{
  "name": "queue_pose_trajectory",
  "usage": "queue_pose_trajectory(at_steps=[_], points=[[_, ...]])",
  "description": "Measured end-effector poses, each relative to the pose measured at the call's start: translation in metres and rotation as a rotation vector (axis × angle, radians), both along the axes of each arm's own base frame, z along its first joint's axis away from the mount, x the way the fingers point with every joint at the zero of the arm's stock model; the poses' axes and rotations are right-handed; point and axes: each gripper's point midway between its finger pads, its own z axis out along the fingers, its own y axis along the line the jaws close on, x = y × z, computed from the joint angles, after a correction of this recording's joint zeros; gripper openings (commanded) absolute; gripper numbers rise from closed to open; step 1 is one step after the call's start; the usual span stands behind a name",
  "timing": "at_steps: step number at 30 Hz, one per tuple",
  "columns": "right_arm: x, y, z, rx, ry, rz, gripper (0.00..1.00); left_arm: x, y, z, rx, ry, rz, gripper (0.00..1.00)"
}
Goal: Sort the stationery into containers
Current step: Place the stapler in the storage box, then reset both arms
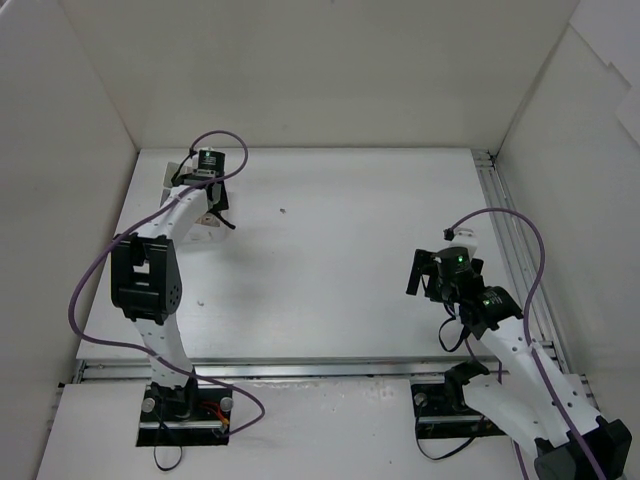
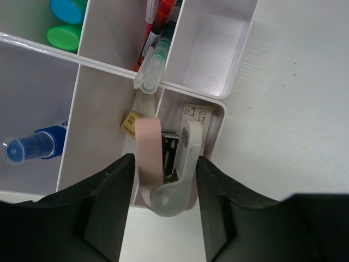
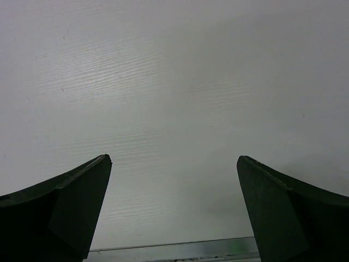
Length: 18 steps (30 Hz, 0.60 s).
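Note:
The white compartment box [image 2: 238, 57] fills the left wrist view; from above only its corner [image 1: 170, 173] shows beside the left arm. Above its near right compartment is a pink and grey stationery piece [image 2: 149, 147]. My left gripper [image 2: 166, 157] has one finger close on each side of that piece; whether they still press it is unclear. Other compartments hold blue [image 2: 68, 10] and green [image 2: 64, 37] highlighter caps, red pens [image 2: 158, 27] and a blue-capped tube [image 2: 32, 146]. My right gripper [image 3: 174, 158] hangs open over bare table [image 1: 420, 275].
White walls enclose the table [image 1: 330, 260] on the left, back and right. A metal rail [image 3: 174, 250] runs along the near edge, and another [image 1: 500, 220] runs along the right side. Purple cables loop off both arms.

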Motion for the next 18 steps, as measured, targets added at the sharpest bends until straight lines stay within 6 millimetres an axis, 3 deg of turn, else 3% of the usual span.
queue_pose_trajectory(at_steps=[5, 11, 14, 18], points=[[0.0, 0.0, 0.0, -0.001, 0.002, -0.001, 0.98, -0.003, 0.001, -0.005, 0.004, 0.014, 0.0, 0.74], [0.0, 0.0, 0.0, -0.001, 0.001, -0.001, 0.98, -0.006, -0.009, 0.004, 0.012, -0.001, -0.033, 0.87], [0.0, 0.0, 0.001, 0.002, -0.006, -0.001, 0.98, -0.016, -0.022, 0.022, 0.008, -0.03, -0.072, 0.92], [0.0, -0.001, 0.008, 0.011, -0.033, -0.008, 0.98, -0.042, -0.038, 0.068, -0.036, -0.133, -0.126, 0.99]])
